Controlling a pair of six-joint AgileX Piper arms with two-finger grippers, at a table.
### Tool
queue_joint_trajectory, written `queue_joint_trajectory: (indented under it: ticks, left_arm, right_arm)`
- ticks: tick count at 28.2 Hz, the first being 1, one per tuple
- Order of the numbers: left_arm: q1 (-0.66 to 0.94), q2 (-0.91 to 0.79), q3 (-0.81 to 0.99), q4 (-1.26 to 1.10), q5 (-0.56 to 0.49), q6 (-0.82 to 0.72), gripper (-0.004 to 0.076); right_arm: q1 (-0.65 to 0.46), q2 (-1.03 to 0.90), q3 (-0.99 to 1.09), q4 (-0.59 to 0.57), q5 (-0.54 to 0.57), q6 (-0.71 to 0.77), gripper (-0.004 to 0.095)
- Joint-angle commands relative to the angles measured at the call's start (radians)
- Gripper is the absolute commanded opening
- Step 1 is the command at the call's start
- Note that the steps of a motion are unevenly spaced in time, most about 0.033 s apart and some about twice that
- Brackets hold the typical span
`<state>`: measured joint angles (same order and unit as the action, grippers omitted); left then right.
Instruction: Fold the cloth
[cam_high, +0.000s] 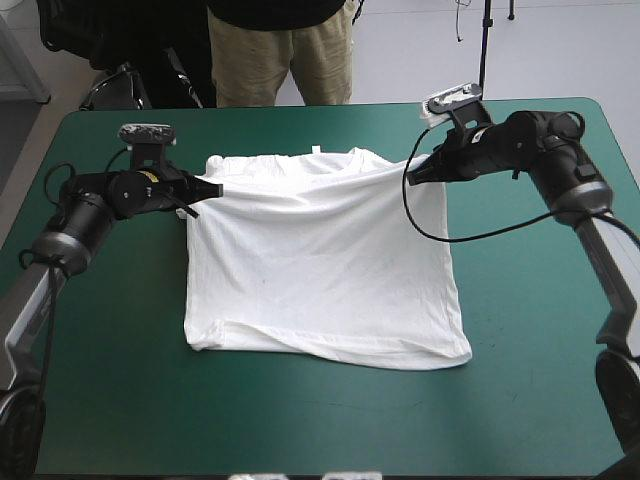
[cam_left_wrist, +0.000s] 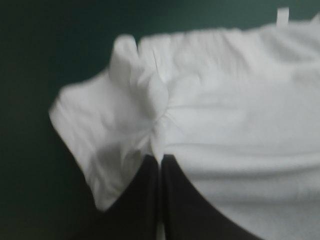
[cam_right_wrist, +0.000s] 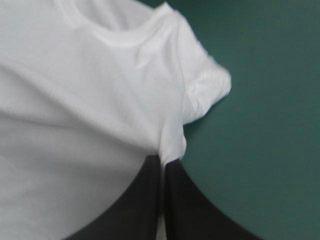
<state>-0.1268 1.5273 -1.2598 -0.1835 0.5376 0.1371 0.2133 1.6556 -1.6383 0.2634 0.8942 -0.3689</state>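
So the T-shirt (cam_high: 320, 270) is held up by its shoulders over the middle of the counter (cam_high: 520, 400), collar (cam_high: 318, 156) toward the far edge, hem (cam_high: 320, 352) toward the near one. The teal-green cover shows all round it.

The left end effector (cam_high: 208, 188) is clamped on the T-shirt's far left corner, about at the shoulder. In its wrist view the black fingers (cam_left_wrist: 140, 200) are pressed together into one point, with white cloth puckered right at the tip. The left sleeve (cam_left_wrist: 85, 125) flops out beside it over the cover.

The right end effector (cam_high: 418, 172) has the same thing going on at the far right shoulder: fingers together, a pinch of cloth between the tips, and the right sleeve (cam_right_wrist: 207, 92) bunched up just beside it.

A long crease runs across the cloth between the two pinches, just under the collar. There's a little tag (cam_high: 316, 149) poking out at the neck. The near right corner of the hem sticks out a bit further toward the near edge than the left one does.
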Motion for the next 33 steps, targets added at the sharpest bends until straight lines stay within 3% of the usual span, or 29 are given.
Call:
queue_joint_trajectory:
  ticks: [1,7,11,16,20,25,29,33]
  left_arm:
    - [-0.004,-0.138,-0.059,-0.016,-0.112,0.025,-0.0017]
    - [-0.004,-0.169,-0.185,-0.02,-0.18,0.058,-0.0017]
    - [-0.004,-0.135,-0.213,-0.02,-0.325,0.076,-0.0017]
    - [-0.004,-0.044,-0.245,-0.02,-0.504,0.078,-0.0017]
    - [-0.004,0.036,-0.278,-0.02,-0.716,0.078,-0.0017]
    - [-0.004,0.104,-0.359,-0.012,-0.883,0.115,-0.0017]
    - [-0.004,0.123,-0.401,-0.009,-0.846,0.192,-0.0017]
    - [-0.004,0.129,-0.399,-0.021,-0.589,0.194,-0.0017]
  right_arm:
    - [-0.004,-0.138,-0.063,-0.012,-0.056,-0.01,-0.0013]
    - [-0.004,-0.214,-0.177,-0.094,-0.082,-0.01,-0.0013]
    - [-0.004,-0.203,-0.186,-0.14,-0.201,-0.01,-0.0013]
    - [-0.004,-0.128,-0.186,-0.223,-0.454,-0.01,-0.0013]
    - [-0.004,-0.047,-0.186,-0.32,-0.705,-0.008,-0.0013]
    - [-0.036,0.034,-0.186,-0.305,-0.928,0.004,-0.0013]
    - [-0.062,0.079,-0.186,-0.248,-0.916,0.011,-0.0018]
    - [-0.065,0.102,-0.184,-0.175,-0.75,0.013,-0.0018]
